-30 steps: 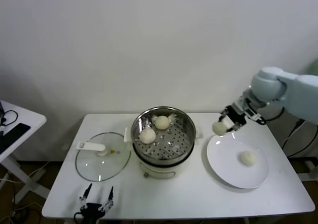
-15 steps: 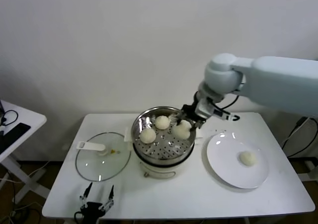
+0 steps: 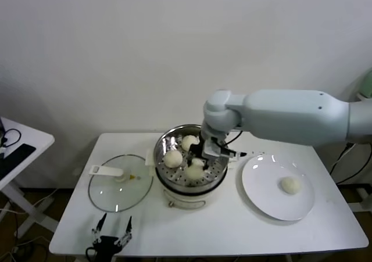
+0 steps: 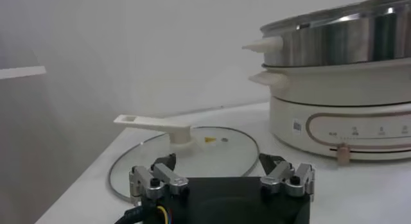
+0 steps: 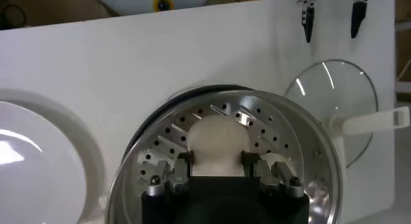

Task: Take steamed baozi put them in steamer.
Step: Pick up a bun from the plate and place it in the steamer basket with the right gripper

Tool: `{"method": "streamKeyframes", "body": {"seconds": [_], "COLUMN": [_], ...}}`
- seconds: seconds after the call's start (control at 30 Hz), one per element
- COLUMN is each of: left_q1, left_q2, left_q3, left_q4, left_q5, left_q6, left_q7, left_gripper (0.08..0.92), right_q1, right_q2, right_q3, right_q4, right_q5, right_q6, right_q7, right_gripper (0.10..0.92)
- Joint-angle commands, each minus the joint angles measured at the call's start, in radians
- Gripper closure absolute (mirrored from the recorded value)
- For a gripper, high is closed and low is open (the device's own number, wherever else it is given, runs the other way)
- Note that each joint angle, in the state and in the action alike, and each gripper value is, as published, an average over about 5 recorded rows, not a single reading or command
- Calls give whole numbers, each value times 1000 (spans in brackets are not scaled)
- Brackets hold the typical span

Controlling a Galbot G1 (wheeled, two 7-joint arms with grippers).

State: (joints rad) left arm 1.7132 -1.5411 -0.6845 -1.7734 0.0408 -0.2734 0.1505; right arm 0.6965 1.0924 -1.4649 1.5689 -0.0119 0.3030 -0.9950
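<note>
Plain white wall backs a white rectangular desk (image 3: 325, 227) that carries everything. At its centre stands the steamer (image 3: 216, 139), a round shiny stainless-steel basket with a perforated bottom on a cream-white electric pot base. Inside the basket lie three small cream-white dome-shaped steamed baozi: one at about 12 o'clock (image 3: 189, 142), one at about 9 o'clock (image 3: 172, 158), and one at about 5 o'clock (image 3: 195, 171).

At 3 o'clock from the steamer sits a round white plate (image 3: 261, 198), holding a fourth baozi (image 3: 290, 185) toward its right side. At 9 o'clock from the steamer a flat round glass lid with a white handle (image 3: 116, 192) lies on the desk, just beside the pot base.

Reaching in from the right, the pale grey right arm hangs over the basket, and the right claw (image 5: 218, 162) is down inside it. In the right wrist view its two fingers (image 5: 184, 166) pinch the 5 o'clock baozi (image 5: 217, 145) from either side, the bun bulging out past the fingertips above the perforated floor.

Parked at the desk's front edge, at 7 o'clock from the steamer, the left claw (image 3: 113, 230) holds nothing, its black fingers (image 4: 160, 178) spread apart; the glass lid lies just beyond it.
</note>
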Motion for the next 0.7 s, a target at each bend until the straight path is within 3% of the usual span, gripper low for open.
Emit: {"method": "streamKeyframes", "body": {"seconds": [0.03, 0.4, 0.7], "left_q1": [-4, -6, -2], "left_q2": [0, 2, 2], "left_q3": [-1, -1, -3], "left_q4": [11, 17, 15], "left_q5": [1, 0, 1], "left_q6": [-2, -7, -9], "left_q7": [0, -1, -1], "left_gripper": [177, 177, 177], "right_q1": [-124, -135, 6], "right_q2": [59, 70, 15], "right_q3": [12, 29, 1], "right_q4": [-64, -115, -99], "right_q5": [-83, -94, 46], "right_q6": [25, 52, 82], "right_q7": [17, 39, 23], "right_gripper": [491, 471, 248]}}
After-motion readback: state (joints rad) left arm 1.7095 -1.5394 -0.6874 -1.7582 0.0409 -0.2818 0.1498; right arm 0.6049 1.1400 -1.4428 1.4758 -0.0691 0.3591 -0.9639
